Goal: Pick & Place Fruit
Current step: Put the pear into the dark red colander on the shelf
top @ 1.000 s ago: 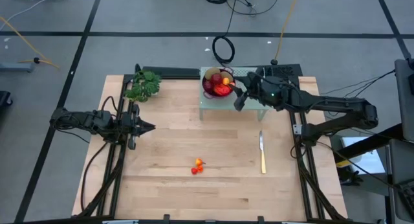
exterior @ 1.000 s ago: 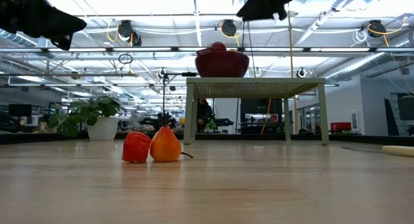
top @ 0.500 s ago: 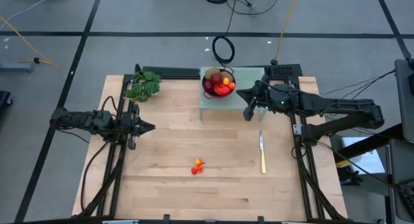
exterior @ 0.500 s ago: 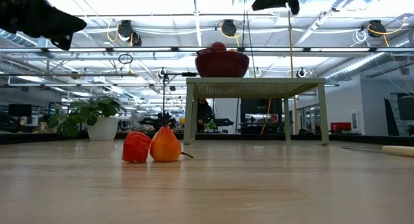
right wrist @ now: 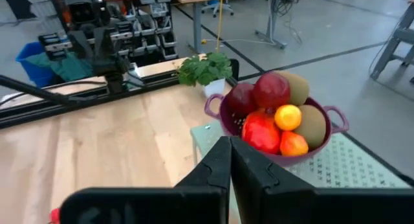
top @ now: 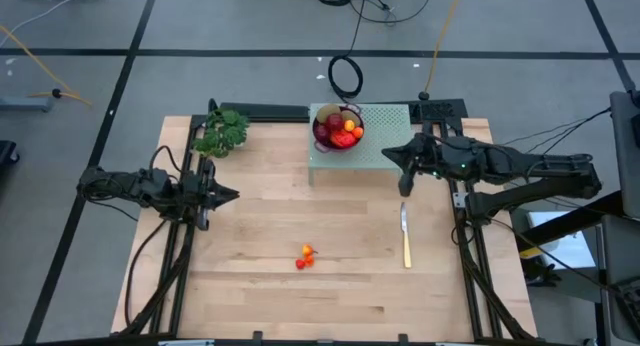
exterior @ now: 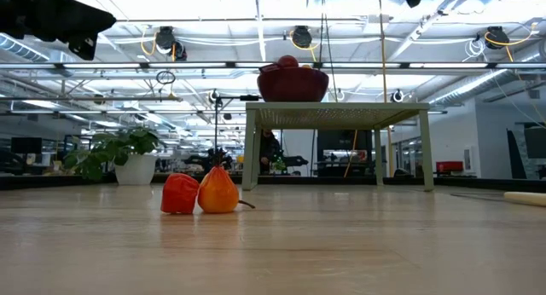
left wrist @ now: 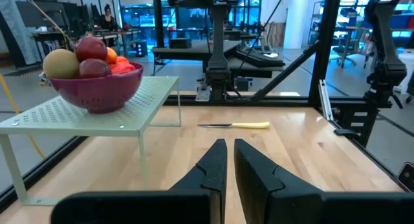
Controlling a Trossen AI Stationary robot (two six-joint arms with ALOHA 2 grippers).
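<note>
Three small orange-red fruits are lying mid-table; the rest are sitting in the purple bowl on the rack. Right gripper is hovering closed, empty, beside the rack; left gripper is waiting near-closed, empty.

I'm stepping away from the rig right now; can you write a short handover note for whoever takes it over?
Right gripper: shut, holding nothing, beside the small raised stand, above the knife.
Left gripper: shut, empty, waiting at the table's left.
Done: most fruit sits in the purple bowl on the stand.
Left: three small orange-red fruits lie mid-table, touching each other; they go to the bowl.
</note>
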